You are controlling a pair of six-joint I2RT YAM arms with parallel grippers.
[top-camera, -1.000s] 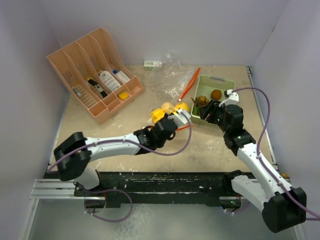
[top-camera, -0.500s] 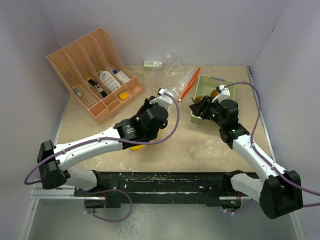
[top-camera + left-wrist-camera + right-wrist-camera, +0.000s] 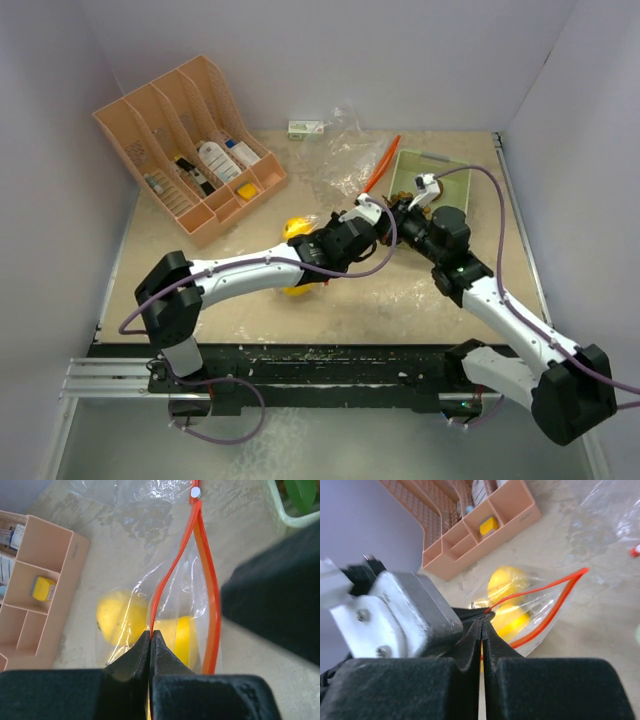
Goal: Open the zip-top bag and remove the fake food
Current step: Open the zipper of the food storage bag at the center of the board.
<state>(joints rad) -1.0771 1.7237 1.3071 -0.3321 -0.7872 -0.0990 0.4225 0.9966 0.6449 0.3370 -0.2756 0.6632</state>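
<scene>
Zip-top bag (image 3: 172, 587) sits mid-counter (image 3: 400, 310) with yellow fake food (image 3: 120, 622) inside. Left fingers (image 3: 135, 655) are clamped tight on one orange zip lip, right fingers (image 3: 470, 642) shut but empty, clear of the opposite lip. Best move: open the right fingers and grip the free lip, then pull the lips straight apart, slowly, so the plastic doesn't slip.
</scene>
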